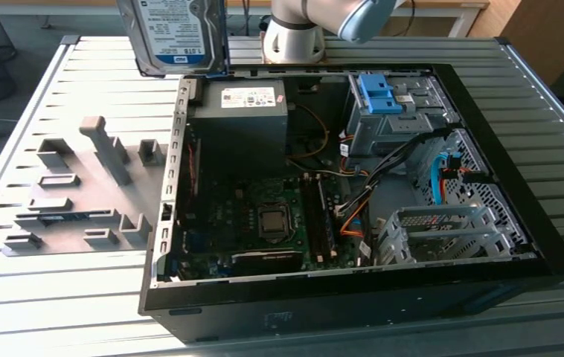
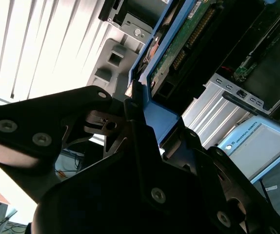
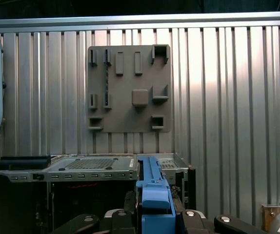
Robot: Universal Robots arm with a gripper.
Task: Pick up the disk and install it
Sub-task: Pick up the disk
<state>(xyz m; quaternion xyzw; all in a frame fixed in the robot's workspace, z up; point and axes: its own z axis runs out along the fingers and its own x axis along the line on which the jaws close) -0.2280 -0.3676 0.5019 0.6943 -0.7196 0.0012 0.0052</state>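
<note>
The disk point(image 1: 177, 36) is held upright at the top of the exterior view, its white-and-blue label turned toward the camera. Its lower edge is seen just over the far corner of the open computer case point(image 1: 550, 249), on the exterior view's left. The gripper point(image 2: 147, 127) is seen in both wrist views with its jaws clamped on the disk's blue bracket, one black finger pressed against each side of it. In the second wrist view the drive's green circuit board is in sight.

Inside the case, a grey power supply point(image 1: 242, 111) is set just below the disk. A bare blue bracket point(image 1: 376, 92) stands in the far bay, and a perforated metal cage point(image 1: 441, 232) lies near the front, toward the exterior view's right. Orange and black cables point(image 1: 356, 201) are strung between the two. Beside the case, on the exterior view's left, a grey fixture plate point(image 1: 74, 195) lies on the slatted metal table point(image 1: 44, 305), with no open table in sight between plate and case wall
</note>
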